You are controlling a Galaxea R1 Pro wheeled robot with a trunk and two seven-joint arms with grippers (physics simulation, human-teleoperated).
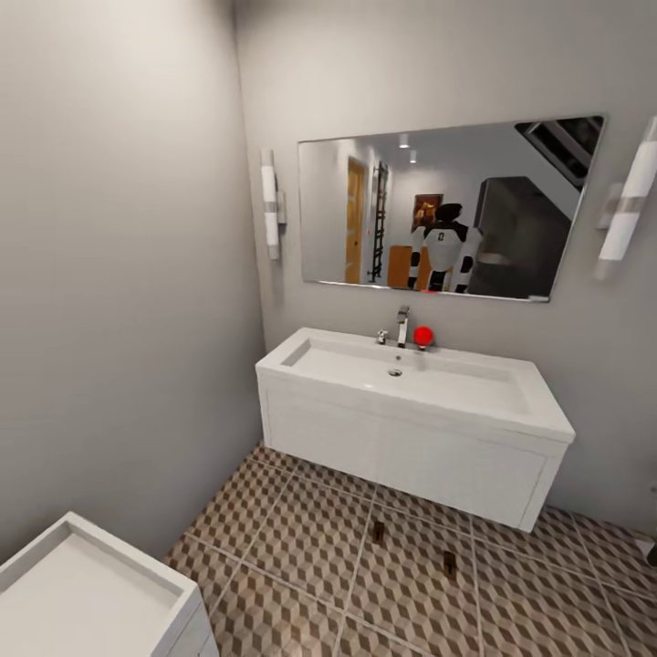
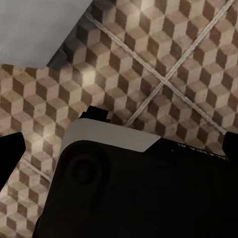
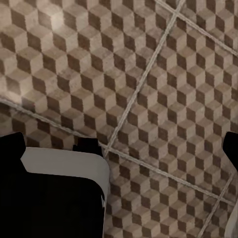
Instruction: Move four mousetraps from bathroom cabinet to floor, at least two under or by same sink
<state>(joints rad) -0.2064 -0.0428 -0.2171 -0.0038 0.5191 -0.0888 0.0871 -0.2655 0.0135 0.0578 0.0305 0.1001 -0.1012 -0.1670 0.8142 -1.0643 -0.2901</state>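
Observation:
Two mousetraps lie on the cube-patterned bathroom floor (image 1: 301,547) just in front of the sink's vanity, one (image 1: 377,532) to the left and one (image 1: 449,563) to the right. The sink (image 1: 365,365) is a white basin on a wide white vanity (image 1: 411,456) against the far wall. My left gripper (image 2: 119,148) is open over bare tiles, its dark fingertips (image 2: 10,153) far apart. My right gripper (image 3: 121,148) is open too, with only tiles between its fingertips (image 3: 12,148). The cabinet is in view at the lower left.
A white rectangular unit with a recessed top (image 1: 73,584) stands close at the lower left. A mirror (image 1: 447,210) hangs above the sink between two wall lamps (image 1: 271,205). A red object (image 1: 422,336) sits by the faucet (image 1: 402,324). A grey wall closes the left side.

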